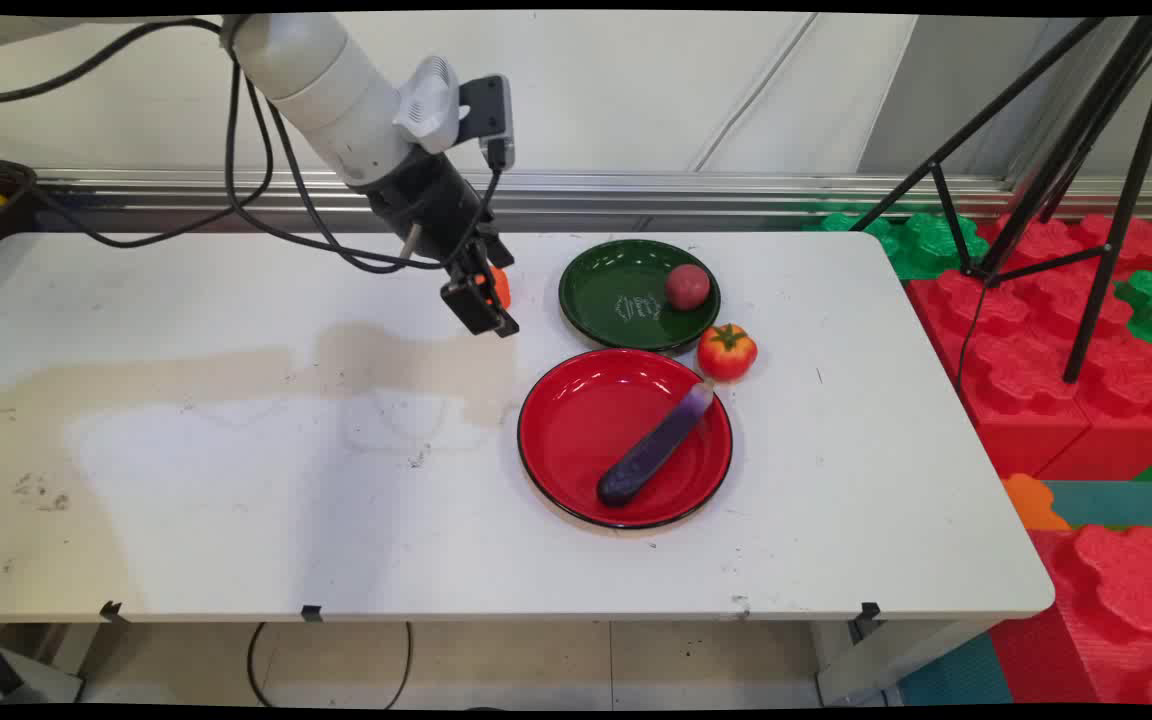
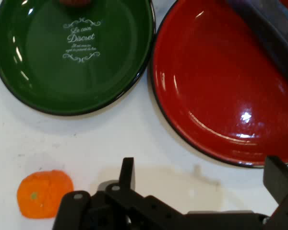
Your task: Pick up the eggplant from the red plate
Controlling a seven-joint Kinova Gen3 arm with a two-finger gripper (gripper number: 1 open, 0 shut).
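the fingers rise nearest the hand camera, black and spread wide apart with nothing between them; one stands upright at the lower middle of the hand view, the other comes in at its lower right corner. in the main view the gripper hangs tilted above the desk, toward its far edge and a little left of the two plates, clear of the surface.

the nearest thing to the fingers is a small orange fruit, lying on the bare desk just beside the gripper and outside the gap; in the main view only a sliver of it shows behind the gripper. the arm's faint tan shadow spreads over the desk under the gripper and runs toward the left edge.

further out lies the green plate, near the far edge, with pale lettering in its middle. a dark red round fruit sits inside it on the side toward the desk's right edge. just beside it, closer to the near edge, lies the red plate, their rims almost touching. a purple eggplant lies slantwise in the red plate, its pale tip resting on the rim toward the far right. a tomato with a green top stands on the desk just outside both plates, between them and the right edge, near the eggplant's tip.
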